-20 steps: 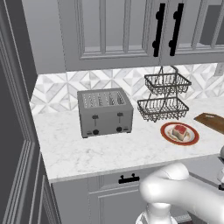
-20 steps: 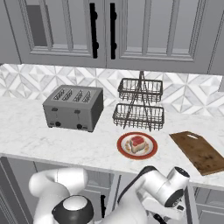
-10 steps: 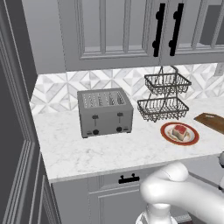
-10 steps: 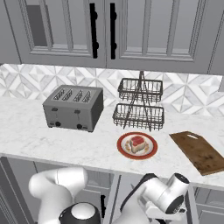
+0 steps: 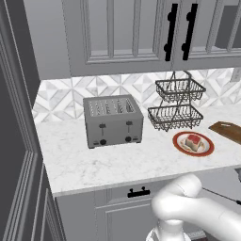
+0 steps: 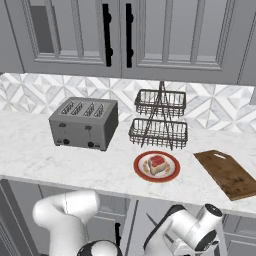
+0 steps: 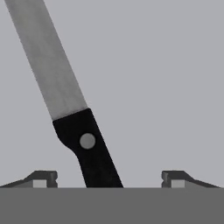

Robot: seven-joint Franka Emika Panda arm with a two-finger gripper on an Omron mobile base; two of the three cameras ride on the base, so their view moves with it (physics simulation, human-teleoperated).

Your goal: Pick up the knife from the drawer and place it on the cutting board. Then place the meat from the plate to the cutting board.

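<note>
Down in the drawer [image 7: 175, 65], the knife [image 7: 72, 113] lies on the plain grey floor between the fingertips [image 7: 43, 178] of the gripper [image 7: 109, 179] — jaws spread wide on either side of the dark handle, neither tip touching it, the grey blade running up and to the left in the hand view. Up on the marble counter [image 6: 60, 160], the meat [image 6: 157, 163] sits on the orange-rimmed plate [image 6: 171, 172], in front of a two-tier wire basket [image 6: 160, 120]. The cutting board [image 6: 227, 174] lies bare just to the plate's right — a toaster [image 6: 85, 123] stands well off to the left.
</note>
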